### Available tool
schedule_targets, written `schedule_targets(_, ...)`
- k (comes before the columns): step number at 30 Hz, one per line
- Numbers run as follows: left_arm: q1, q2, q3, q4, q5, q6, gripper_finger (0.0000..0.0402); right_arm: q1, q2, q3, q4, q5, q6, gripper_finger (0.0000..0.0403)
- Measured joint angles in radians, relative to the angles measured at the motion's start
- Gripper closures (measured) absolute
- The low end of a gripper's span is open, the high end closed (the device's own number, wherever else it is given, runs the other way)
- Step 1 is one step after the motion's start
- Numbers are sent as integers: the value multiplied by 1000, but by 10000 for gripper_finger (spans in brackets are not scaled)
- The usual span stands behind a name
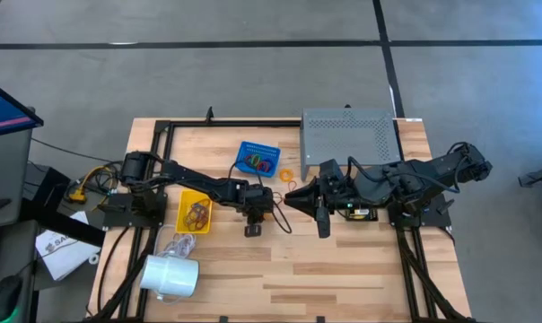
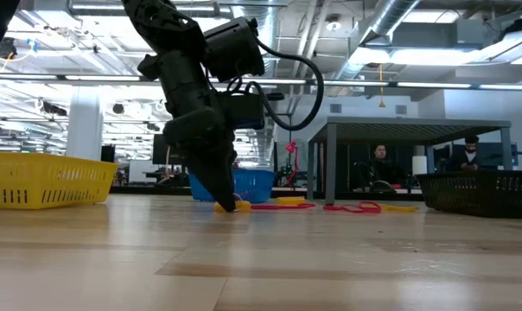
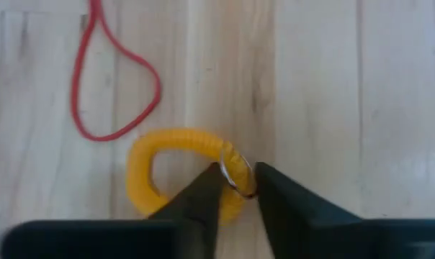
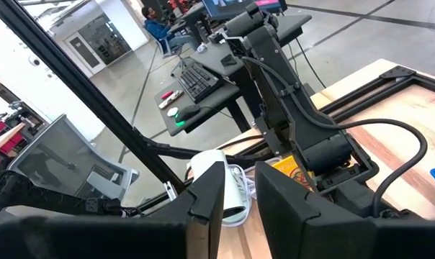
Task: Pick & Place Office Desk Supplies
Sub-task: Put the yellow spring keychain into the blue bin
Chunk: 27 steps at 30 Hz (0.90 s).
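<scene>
A yellow coiled loop point(image 3: 171, 155) with a small metal ring point(image 3: 235, 171) on it lies on the wooden table near its middle. My left gripper point(image 3: 239, 180) points steeply down on it and is closing on the ring; the low view shows its tips at the tabletop point(image 2: 229, 203). A red rubber band point(image 3: 109, 79) lies loose just beyond. More red and yellow bands point(image 2: 356, 207) lie farther along the table. My right gripper point(image 4: 240, 191) hangs high over the table's middle right, its fingers a narrow gap apart with nothing between them. My left gripper is closing on the metal ring point(image 3: 238, 181) on the yellow coiled loop, its two fingertips still apart. The fingers come from above, slanting down. The loop lies flat on the table, its coil spreading away from the fingers.
A yellow bin point(image 1: 196, 211) with bands sits left of my left gripper, and a blue bin point(image 1: 257, 159) stands behind it. A grey perforated shelf point(image 1: 347, 135) stands at the far right. A white cylinder point(image 1: 170, 275) lies at the near left. An orange ring point(image 1: 286, 174) lies between the bins and the shelf.
</scene>
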Motion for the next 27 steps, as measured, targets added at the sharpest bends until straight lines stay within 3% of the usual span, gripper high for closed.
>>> schedule_targets(2,0,0,0,0,-1,-17,365,0,0,0,0,0,0,326)
schedule_targets(4,0,0,0,2,9,-38,386,0,0,0,0,0,0,326)
schedule_targets(17,-22,-70,-3,12,37,-52,398,0,0,0,-20,0,-18,326)
schedule_targets(27,-5,-218,-3,-11,11,-57,399,0,0,0,-24,0,-18,326)
